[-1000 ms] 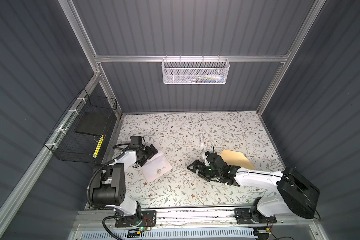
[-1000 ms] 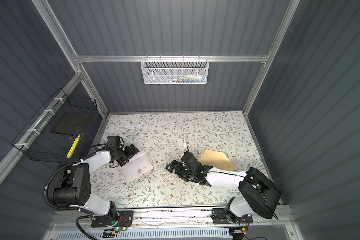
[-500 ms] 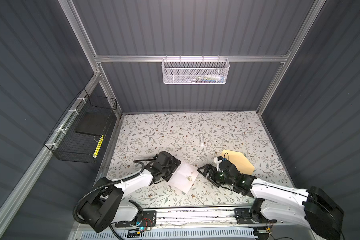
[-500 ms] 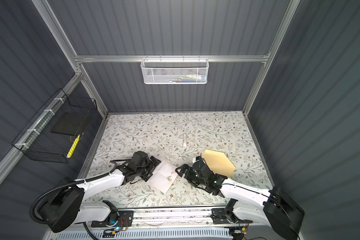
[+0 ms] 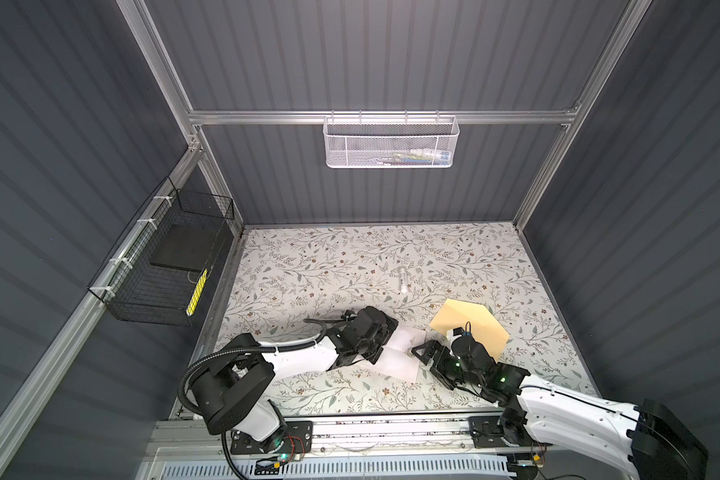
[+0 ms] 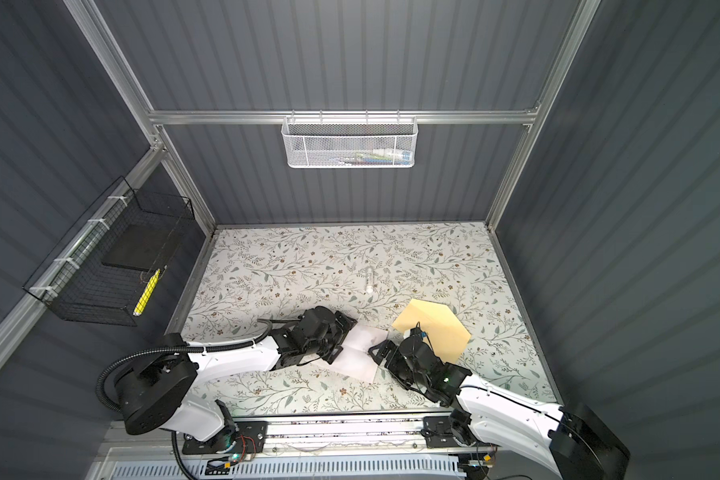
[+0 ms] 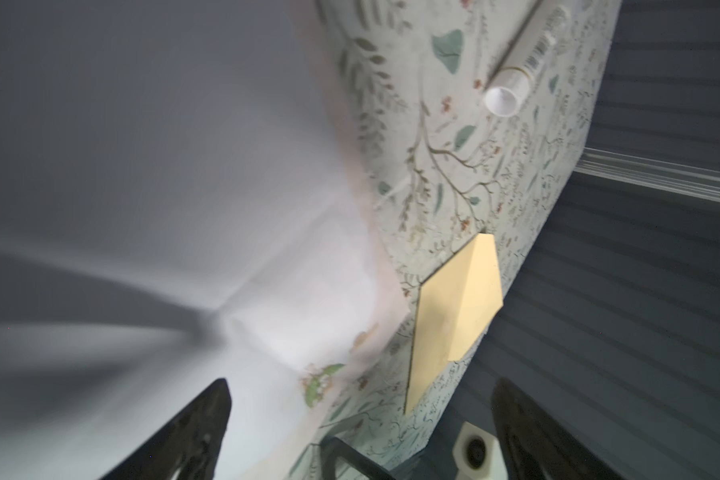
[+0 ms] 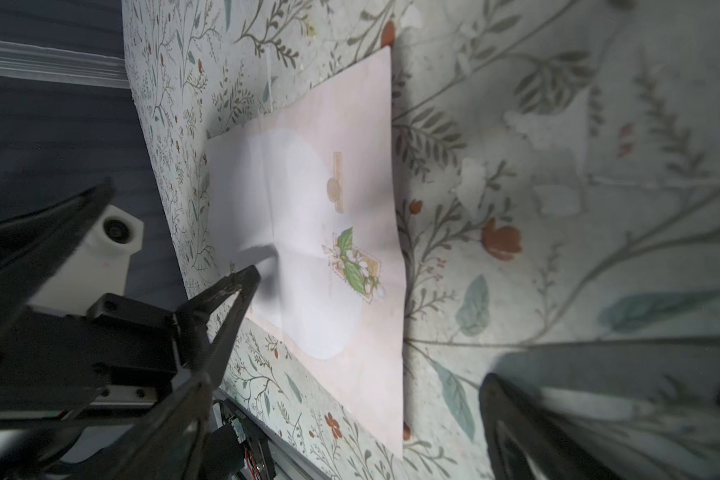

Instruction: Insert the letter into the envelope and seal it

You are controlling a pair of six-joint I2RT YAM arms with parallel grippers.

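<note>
The letter (image 5: 400,356) is laid flat at lower middle in a top view, flanked by the left gripper (image 5: 385,338) and right gripper (image 5: 421,353), both spread wide, nothing grabbed. The envelope (image 5: 476,328) is parked just right of it.

Dark ribbed walls (image 5: 391,54), floral tabletop (image 5: 308,266)

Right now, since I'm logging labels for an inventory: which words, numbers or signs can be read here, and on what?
No word or number reads clearly.
White tube: a barcode only, no legible digits.
Letter: a flower picture and a gold mark, no lettering visible.
Yellow strip in the black wire basket: too small to read.
</note>
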